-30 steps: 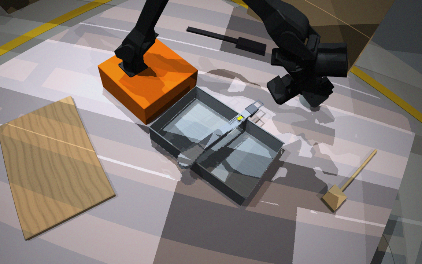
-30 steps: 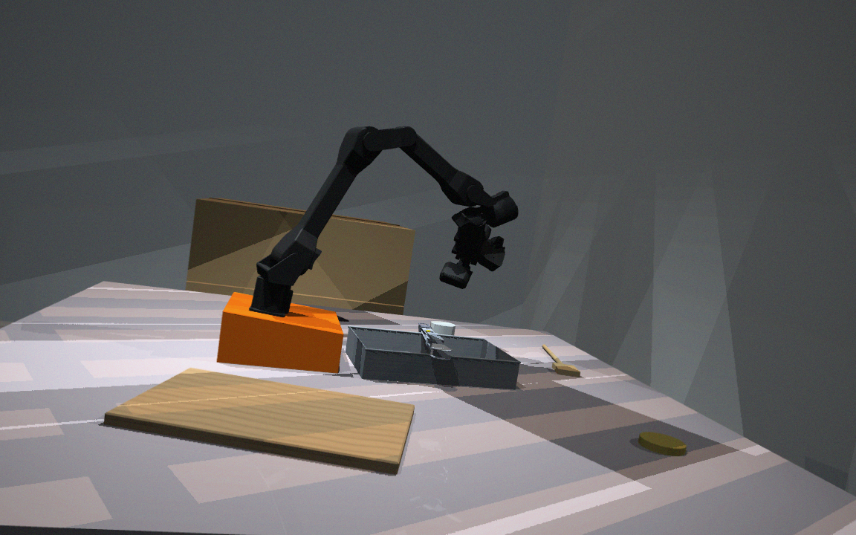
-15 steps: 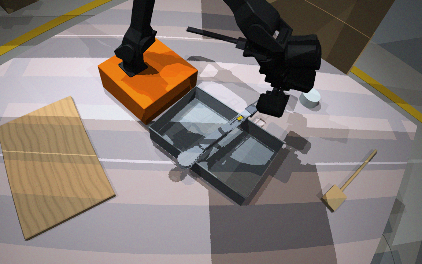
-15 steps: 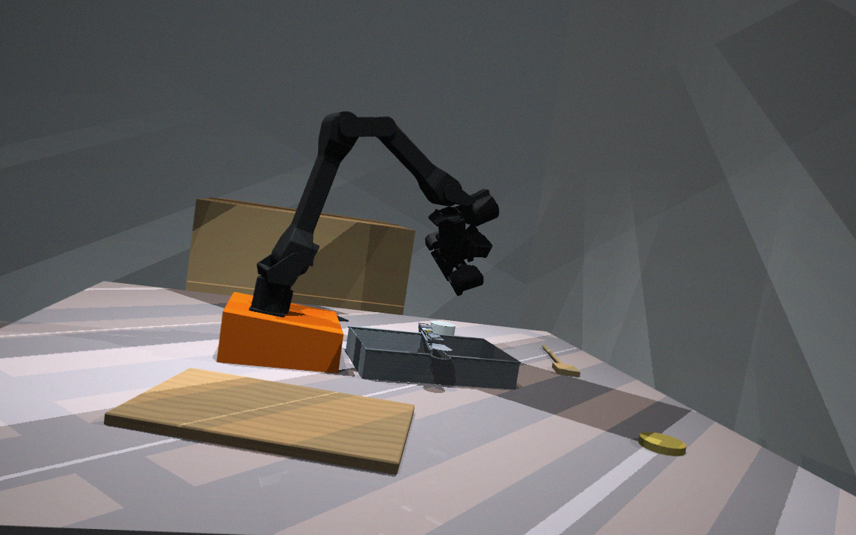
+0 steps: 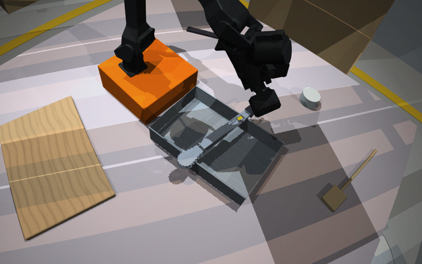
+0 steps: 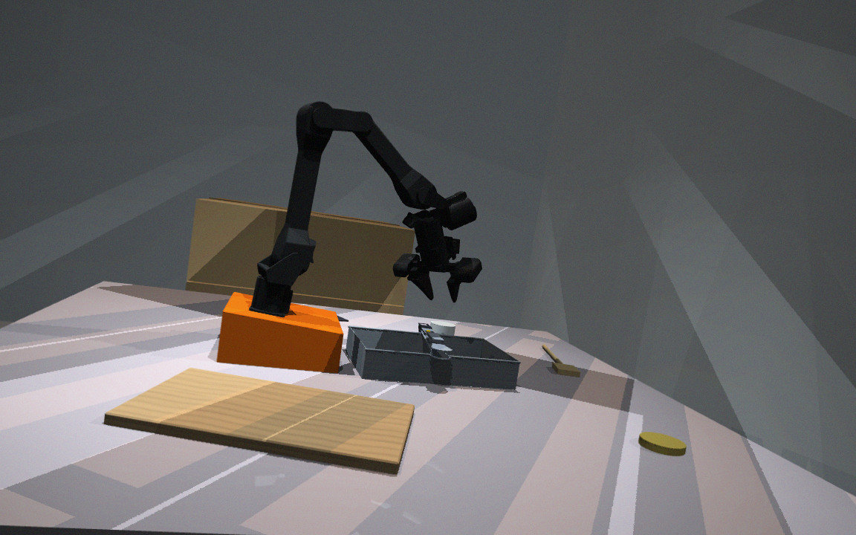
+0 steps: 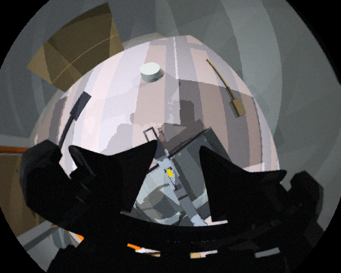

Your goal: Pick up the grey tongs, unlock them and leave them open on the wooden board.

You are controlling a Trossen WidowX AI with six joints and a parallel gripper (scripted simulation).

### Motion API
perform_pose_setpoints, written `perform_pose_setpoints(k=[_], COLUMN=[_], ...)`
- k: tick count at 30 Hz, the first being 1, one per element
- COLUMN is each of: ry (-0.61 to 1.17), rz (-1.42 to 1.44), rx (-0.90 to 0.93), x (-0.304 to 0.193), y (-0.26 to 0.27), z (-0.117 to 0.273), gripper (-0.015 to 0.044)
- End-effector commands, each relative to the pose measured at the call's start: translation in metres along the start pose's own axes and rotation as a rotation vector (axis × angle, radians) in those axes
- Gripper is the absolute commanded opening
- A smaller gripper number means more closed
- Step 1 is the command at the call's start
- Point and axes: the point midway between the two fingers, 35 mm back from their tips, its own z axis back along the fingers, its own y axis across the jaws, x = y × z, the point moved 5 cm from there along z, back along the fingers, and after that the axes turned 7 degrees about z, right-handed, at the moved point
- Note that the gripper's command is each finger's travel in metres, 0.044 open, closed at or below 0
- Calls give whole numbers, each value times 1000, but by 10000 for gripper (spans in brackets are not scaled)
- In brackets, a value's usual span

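Two fingers of my hand [image 5: 251, 110] [image 6: 443, 299] [image 7: 179, 144] are spread apart, pointing down, with nothing between them. They hang above the far end of the tin [image 5: 219, 183] [image 6: 404, 369] [image 7: 216, 144]; the exterior view shows air under their tips. Seen from above, the tongs [image 5: 219, 132] [image 6: 440, 345] [image 7: 179, 193] lie slantwise across the tin's middle, their scalloped tips [image 5: 189, 157] [image 6: 441, 352] jutting past its near left wall and their hinge end reaching over the opposite wall, partly hidden by me. A yellow tab [image 5: 240, 118] [image 7: 169, 173] shows near that end. The tongs look shut; whether the lock is engaged, I cannot tell. Well apart to the left, the board [image 5: 55, 164] [image 6: 258, 419] lies flat on the counter [image 5: 123, 229] [image 6: 517, 492] [image 7: 117, 91], with no tongs on it. My arm [image 5: 135, 32] [image 6: 305, 186] rises from the orange block [image 5: 170, 72] [image 6: 278, 339], just beside the tin's far left end. To the right of my hand stands a white cylinder [image 5: 311, 95] [image 6: 442, 328] [image 7: 150, 71]; nearer and farther right lies a wooden tool [image 5: 333, 198] [image 6: 564, 369] [image 7: 238, 108] with a square head. The exterior view also shows a yellow disc [image 6: 662, 443] near the right edge of the counter.
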Motion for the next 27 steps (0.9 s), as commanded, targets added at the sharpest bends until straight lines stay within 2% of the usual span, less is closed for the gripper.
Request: perform_pose_setpoints(k=[1,6,27], ry=[202,261,260], rz=[735,905,900], rx=[-123,-127,-125], x=[-64,-78,-77], y=[22,28,32], z=[13,15,15], gripper=[260,260,260])
